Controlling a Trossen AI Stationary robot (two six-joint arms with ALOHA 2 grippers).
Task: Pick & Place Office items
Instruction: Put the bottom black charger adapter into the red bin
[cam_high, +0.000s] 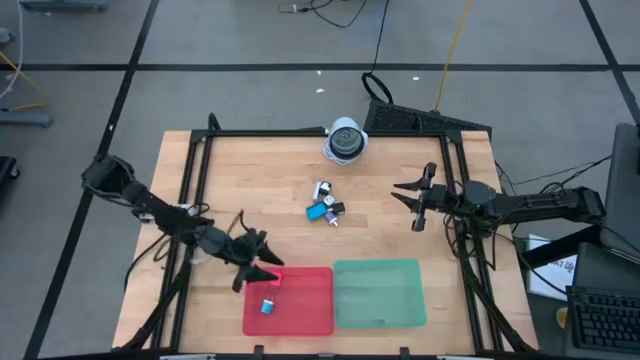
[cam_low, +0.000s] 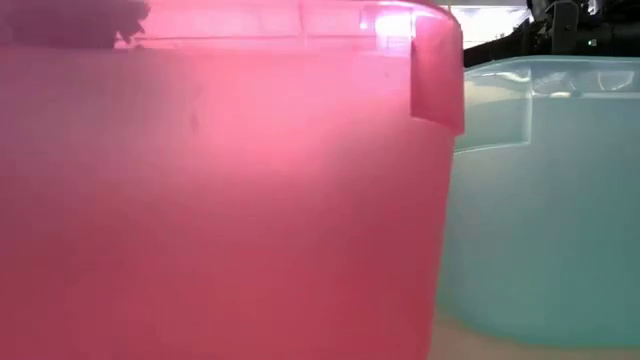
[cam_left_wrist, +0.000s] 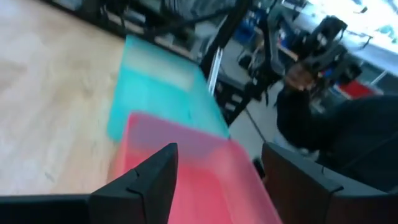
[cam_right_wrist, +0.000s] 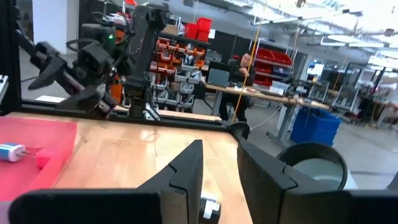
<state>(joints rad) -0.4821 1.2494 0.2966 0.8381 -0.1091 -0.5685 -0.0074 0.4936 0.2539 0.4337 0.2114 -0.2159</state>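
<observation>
Several small office items (cam_high: 325, 205) in blue, black and white lie in a cluster at the table's middle; one white-and-black piece (cam_right_wrist: 209, 208) shows just ahead of my right fingers. A blue piece (cam_high: 268, 305) and a small pink-red piece (cam_right_wrist: 43, 158) lie in the red tray (cam_high: 305, 315); the blue piece (cam_right_wrist: 9, 151) also shows in the right wrist view. My left gripper (cam_high: 262, 262) is open above the red tray's left end (cam_left_wrist: 186, 155). My right gripper (cam_high: 412, 203) is nearly closed, right of the cluster, holding nothing.
A green tray (cam_high: 378, 293) sits right of the red one at the near edge; both walls (cam_low: 200, 200) fill the low view. A white-and-grey domed object (cam_high: 346, 140) stands at the far edge. Black frame rails (cam_high: 200, 180) run along the table's sides. A person (cam_right_wrist: 242, 65) is far behind.
</observation>
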